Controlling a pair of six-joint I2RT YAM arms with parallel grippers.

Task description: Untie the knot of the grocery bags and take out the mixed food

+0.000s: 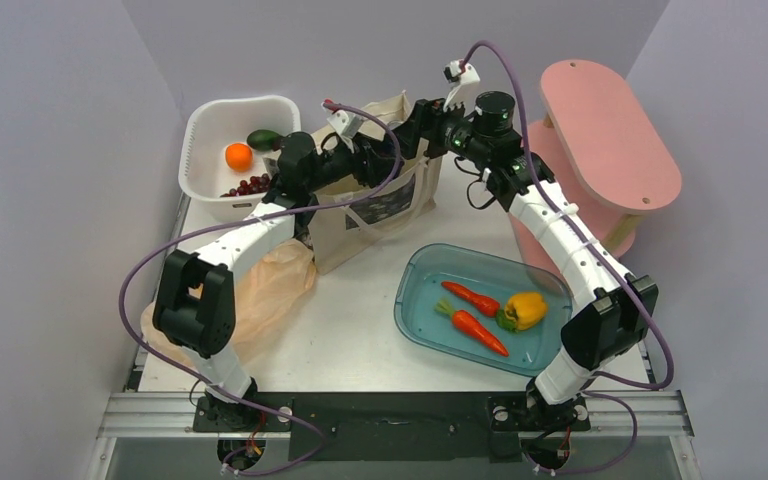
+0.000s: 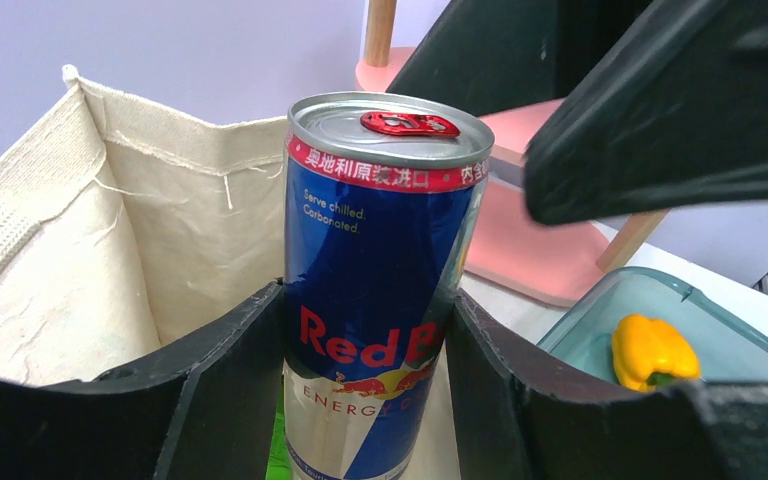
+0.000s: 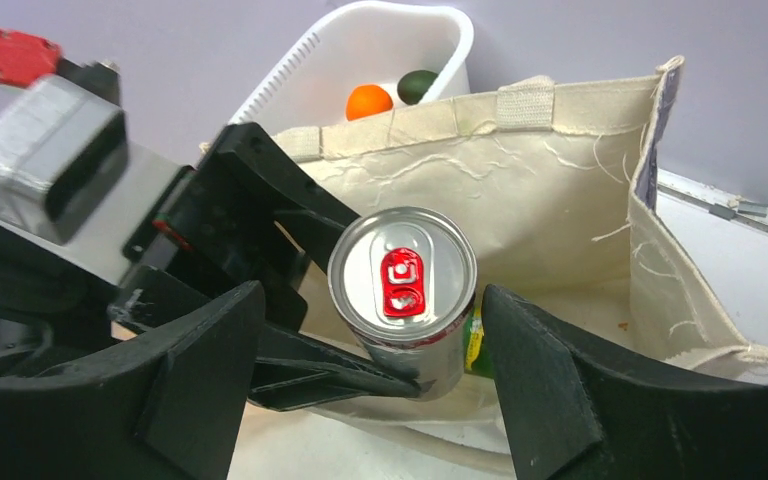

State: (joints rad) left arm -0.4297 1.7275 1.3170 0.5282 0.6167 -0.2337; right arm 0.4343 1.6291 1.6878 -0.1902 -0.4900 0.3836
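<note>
The left gripper clamps the can above the tote, mid-frame; the right gripper straddles its top, jaws released. The extraction step likely needs 1 handover to the right gripper next.

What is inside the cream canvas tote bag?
A blue-silver drink can is held upright above it, clamped in the left gripper's jaws. Inside, something green partly shows. The cream canvas tote's bottom is covered; anything else cannot be seen.

**Both arms meeting up at 12 o'clock**

Left arm stretches toward 1 o'clock and right arm toward 11, so the wrists meet near 12. Left gripper is clamped on an upright blue-and-silver aluminium can. Right gripper hangs over it, jaws spread wide and clear of it.
</note>
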